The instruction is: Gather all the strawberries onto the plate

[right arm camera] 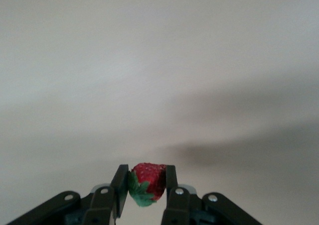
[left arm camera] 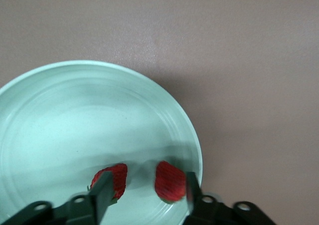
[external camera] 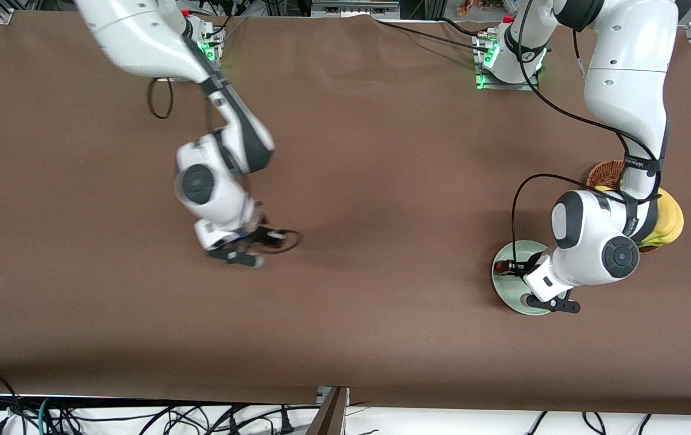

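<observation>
From the front camera, the left gripper (external camera: 554,302) hangs over the pale green plate (external camera: 505,284), which sits on the tabletop toward the left arm's end, nearer to the camera than the wicker basket (external camera: 604,174) and the yellow fruit (external camera: 670,220) in it. A red speck on the plate's rim side is likely a strawberry (external camera: 507,266). The right gripper (external camera: 242,254) is over bare tabletop toward the right arm's end, well apart from the plate.

In the left wrist view, the left gripper's fingers (left arm camera: 102,197) stand apart with nothing clamped. Two strawberries lie in the plate near its rim: one (left arm camera: 112,179) beside one finger, the other (left arm camera: 169,181) just beside the opposite finger. Both look released.

In the right wrist view, the right gripper's fingers (right arm camera: 118,185) are closed on the third strawberry (right arm camera: 147,182), its green cap pointing down between them, with blank tabletop underneath.

By my judgement, what matters next is that the held berry is a long way from the plate: the right arm must carry it along the table toward the left arm's end, and the left gripper sits over the plate in its path.
</observation>
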Controlling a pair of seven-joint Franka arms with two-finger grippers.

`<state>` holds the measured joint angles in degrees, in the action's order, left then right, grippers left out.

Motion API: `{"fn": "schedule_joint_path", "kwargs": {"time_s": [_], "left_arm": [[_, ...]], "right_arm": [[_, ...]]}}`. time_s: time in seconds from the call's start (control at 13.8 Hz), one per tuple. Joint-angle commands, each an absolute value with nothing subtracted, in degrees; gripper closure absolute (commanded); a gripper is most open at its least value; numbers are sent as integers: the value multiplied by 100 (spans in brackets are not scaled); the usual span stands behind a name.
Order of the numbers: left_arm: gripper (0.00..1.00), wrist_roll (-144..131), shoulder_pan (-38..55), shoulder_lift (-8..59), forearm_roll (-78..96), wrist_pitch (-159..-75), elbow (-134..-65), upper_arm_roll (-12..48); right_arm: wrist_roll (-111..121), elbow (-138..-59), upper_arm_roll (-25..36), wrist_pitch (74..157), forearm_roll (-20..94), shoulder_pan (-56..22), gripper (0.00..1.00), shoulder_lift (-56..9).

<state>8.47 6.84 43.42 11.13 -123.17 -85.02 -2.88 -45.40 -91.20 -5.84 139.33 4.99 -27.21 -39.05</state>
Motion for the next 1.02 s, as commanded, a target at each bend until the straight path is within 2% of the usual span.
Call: {"fn": "schedule_joint_path", "kwargs": {"time_s": [0.0, 0.15, 0.44, 0.51, 0.58, 0.65, 0.8, 0.95], "left_arm": [[0, 625, 747, 4263, 1072, -12287, -8446, -273], [0, 466, 765, 4263, 1037, -12191, -8201, -255], [0, 343, 879, 4201, 1072, -12111, -8165, -229], [0, 308, 888, 4192, 1090, -12111, -8165, -220], [0, 212, 896, 4184, 1125, -12059, -8165, -220], [0, 54, 896, 4184, 1221, -11945, -8156, -220], [0, -44, 931, 4140, 1248, -11892, -8156, -220], [0, -367, 1054, 4140, 1257, -11892, -8165, -211]], "right_arm": [[-5719, -8202, -527, 14193, 422, -3338, 70, -4613], [-6011, -8130, -536, 14736, 439, -3655, 70, -4798], [-6196, -8104, -545, 15643, 457, -4112, 70, -5202], [-6205, -8043, -545, 15749, 466, -4174, 66, -5290], [-6222, -8025, -545, 15785, 466, -4192, 28, -5343], [-6170, -7990, -545, 15794, 440, -4218, 0, -5344], [-6082, -7885, -493, 15698, 387, -4175, 0, -5265], [-5707, -7665, -388, 15086, 378, -3983, 0, -5134]]}}
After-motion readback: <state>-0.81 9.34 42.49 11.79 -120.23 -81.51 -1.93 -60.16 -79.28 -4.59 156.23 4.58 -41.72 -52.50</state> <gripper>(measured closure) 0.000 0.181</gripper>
